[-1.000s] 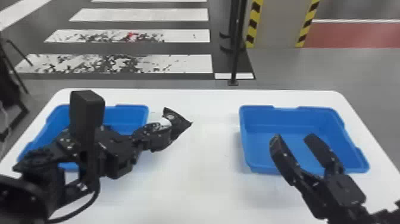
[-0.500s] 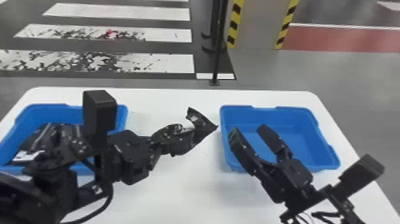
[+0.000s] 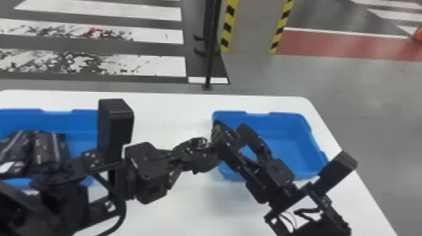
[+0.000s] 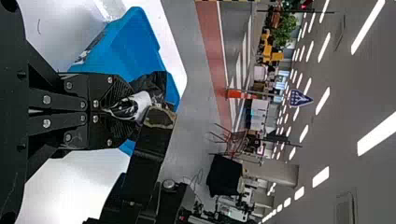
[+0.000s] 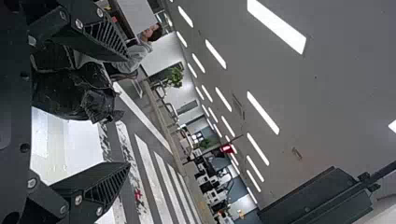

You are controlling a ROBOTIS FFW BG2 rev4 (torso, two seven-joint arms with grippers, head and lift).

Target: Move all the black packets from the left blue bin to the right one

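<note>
A big white bench (image 3: 175,116) holds the blue plastic right bin (image 3: 301,150) and the blue plastic left bin (image 3: 78,125), set apart. The black right gripper (image 3: 229,129) has its fingers wide open beside the black left gripper (image 3: 182,158), whose fingers squeeze a shiny black packet (image 3: 202,157) near the right bin. More black packets (image 3: 48,147) lie in the left bin.

Black packets (image 3: 50,147) lie in the left blue bin (image 3: 83,122), another crumpled packet (image 5: 70,95) raised near the right bin (image 3: 292,144)
</note>
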